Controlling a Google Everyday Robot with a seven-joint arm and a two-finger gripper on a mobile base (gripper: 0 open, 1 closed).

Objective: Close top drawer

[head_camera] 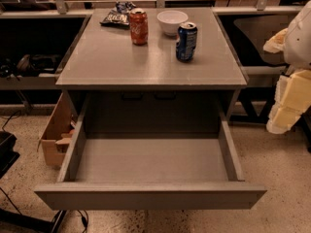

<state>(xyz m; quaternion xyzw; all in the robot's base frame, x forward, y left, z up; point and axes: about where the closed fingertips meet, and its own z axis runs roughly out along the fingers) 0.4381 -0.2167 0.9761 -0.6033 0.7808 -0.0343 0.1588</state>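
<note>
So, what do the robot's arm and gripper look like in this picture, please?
The arm shows as a smooth, rounded white shell at the right edge of the view. Below it, the gripper, to the right of the cabinet, is made of pale yellow, blocky segments with stepped edges. No cables or markings are visible on either.

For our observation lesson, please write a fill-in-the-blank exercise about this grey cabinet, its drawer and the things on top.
1. The top drawer stands pulled ___.
2. The cabinet top carries ___ drink cans.
3. The white bowl stands beside a red can and a ___ can.
4. The gripper hangs at the ___ edge of the view, apart from the drawer.

Missing words: open; two; blue; right.
</note>
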